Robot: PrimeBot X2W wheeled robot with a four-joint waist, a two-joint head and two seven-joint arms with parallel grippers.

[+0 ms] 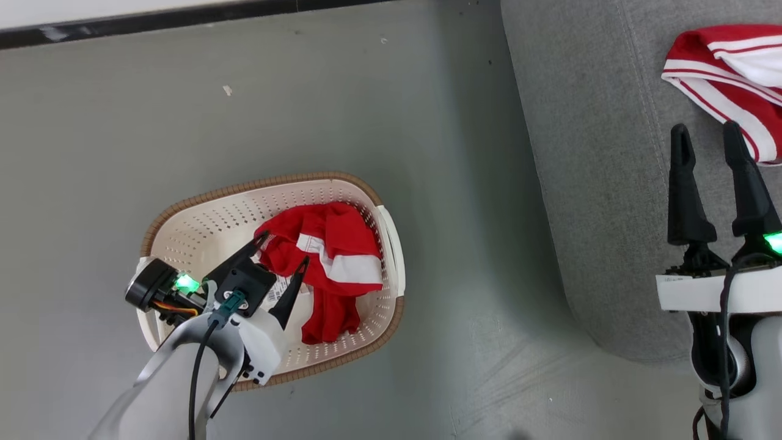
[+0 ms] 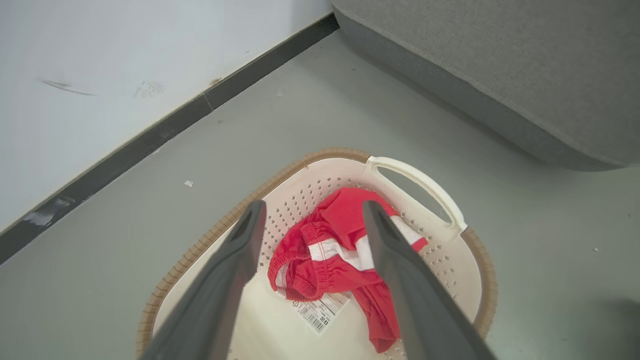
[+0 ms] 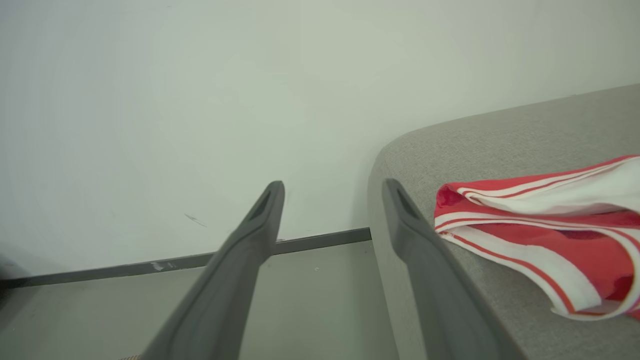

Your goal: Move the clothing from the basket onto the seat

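Left hand (image 1: pixel 284 249) hangs wide, empty, over red shorts (image 1: pixel 333 256) crumpled in the basket (image 1: pixel 244 183), lower centre. Right hand (image 1: pixel 705 130) wide, empty, above the seat (image 1: pixel 599 183) by the striped red garment (image 1: pixel 727 67), upper right. Risk I see: pinching only a fold, shorts slipping onto the floor (image 1: pixel 366 91).

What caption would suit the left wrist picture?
Open left end effector poised over a red garment in the basket.

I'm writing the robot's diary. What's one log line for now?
left gripper: open, over red garment in basket | right gripper: open, empty, over seat | striped garment: on seat
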